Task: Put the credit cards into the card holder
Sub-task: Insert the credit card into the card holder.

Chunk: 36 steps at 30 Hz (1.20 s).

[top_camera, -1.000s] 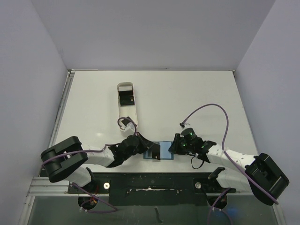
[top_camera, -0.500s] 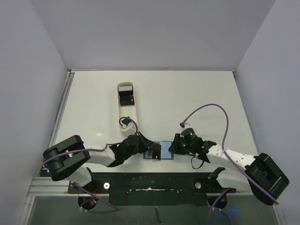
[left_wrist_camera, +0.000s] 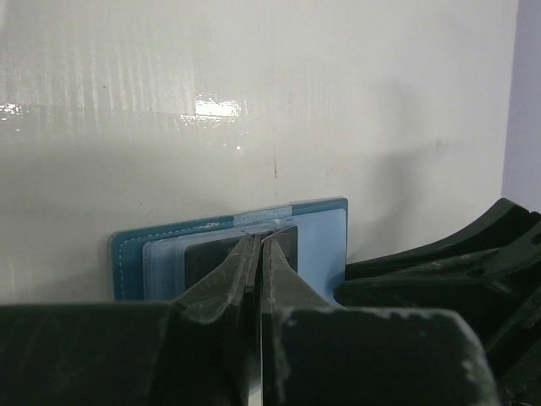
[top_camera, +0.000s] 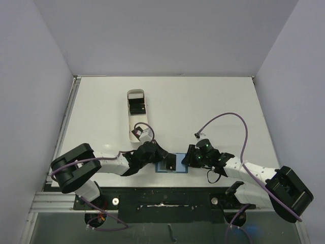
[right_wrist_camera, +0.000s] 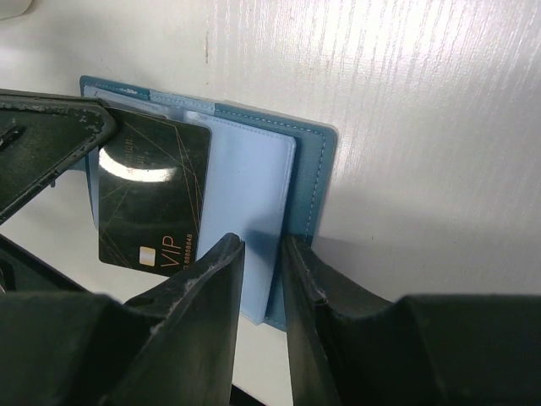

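Two arms meet low over the near middle of the table (top_camera: 213, 101), forearms angled inward from their bases.

Left arm: reaches right and slightly away from its base. Left gripper (top_camera: 163, 161) sits over the left part of the card holder (top_camera: 180, 168). Fingers pressed together on a thin black credit card (right_wrist_camera: 152, 194), which shows face-on behind them in the left wrist view. The card is gold-lined and marked "VIP". It lies over the holder's left panel, one short end under the left finger.

Right arm: reaches left, wrist bent down, with a purple cable (top_camera: 228, 116) looping above it. Right gripper (right_wrist_camera: 262, 249) is at the holder's right side. Jaws show a narrow gap, and the edge of the pale blue inner leaf runs into it. Can't tell whether they pinch the leaf or only straddle it.

Card holder: lies open and flat on the table between the two grippers, teal border around pale blue leaves.

Hidden or unclear:
- From above, both gripper heads cover parts of the holder's edges, leaving most of it in view.
- Left wrist view: own fingers block the lower half and most of the card.
- The card's far end may sit inside a sleeve, but this is unclear.

More black cards (top_camera: 137, 107) sit in the far end of the white tray (top_camera: 129, 122), well apart from the holder. Their count is not readable.
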{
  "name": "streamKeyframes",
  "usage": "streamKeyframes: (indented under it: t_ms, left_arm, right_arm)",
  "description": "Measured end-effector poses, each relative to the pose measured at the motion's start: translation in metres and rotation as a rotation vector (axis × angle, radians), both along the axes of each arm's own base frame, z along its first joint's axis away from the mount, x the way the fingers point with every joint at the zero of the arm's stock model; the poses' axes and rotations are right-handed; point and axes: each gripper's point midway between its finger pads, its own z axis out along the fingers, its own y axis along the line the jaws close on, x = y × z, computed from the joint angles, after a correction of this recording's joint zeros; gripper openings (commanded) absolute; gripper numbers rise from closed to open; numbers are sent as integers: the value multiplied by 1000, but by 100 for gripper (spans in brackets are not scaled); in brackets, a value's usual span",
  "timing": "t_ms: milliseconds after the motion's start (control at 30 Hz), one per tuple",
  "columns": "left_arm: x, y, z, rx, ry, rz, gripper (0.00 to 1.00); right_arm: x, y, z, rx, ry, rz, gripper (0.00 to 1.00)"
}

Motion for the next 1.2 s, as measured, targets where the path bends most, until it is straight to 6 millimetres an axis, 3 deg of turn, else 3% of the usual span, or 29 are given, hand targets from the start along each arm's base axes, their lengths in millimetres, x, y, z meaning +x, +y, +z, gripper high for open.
streamKeyframes:
  t_ms: [367, 1200]
  left_arm:
    - [-3, 5, -10, 58, 32, 5, 0]
    - [-5, 15, -7, 91, 38, 18, 0]
  right_arm:
    - [-1, -1, 1, 2, -3, -1, 28]
    - [-2, -2, 1, 1, -3, -2, 27]
